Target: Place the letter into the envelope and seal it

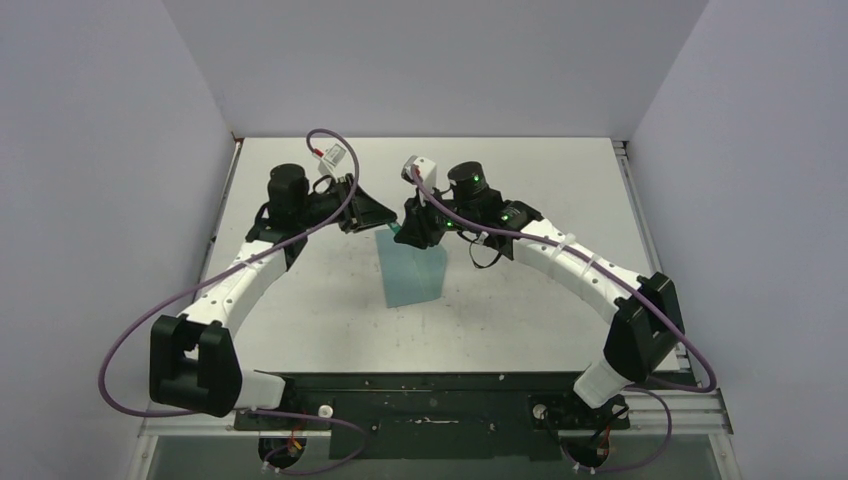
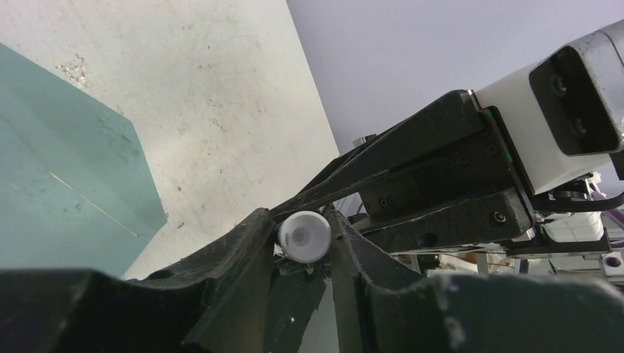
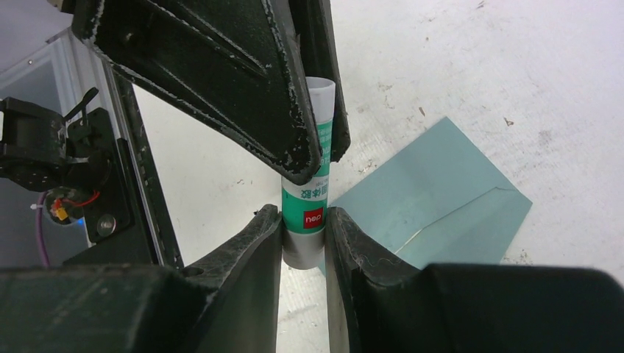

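Note:
The teal envelope (image 1: 412, 268) lies flat on the table, also seen in the left wrist view (image 2: 66, 169) and the right wrist view (image 3: 441, 191). The letter is not in view. Above the envelope's far edge, both grippers meet on a glue stick (image 3: 306, 213) with a green label. My right gripper (image 3: 305, 235) is shut on its grey lower end. My left gripper (image 2: 303, 239) has both fingers pressed against its white round end (image 2: 303, 234). From above, the left gripper (image 1: 380, 218) and the right gripper (image 1: 412, 228) stand tip to tip.
The table top (image 1: 540, 180) is white and scuffed, enclosed by pale walls on three sides. A metal rail (image 1: 625, 160) runs along its right edge. The arm bases stand on a black plate (image 1: 430, 405) at the near edge.

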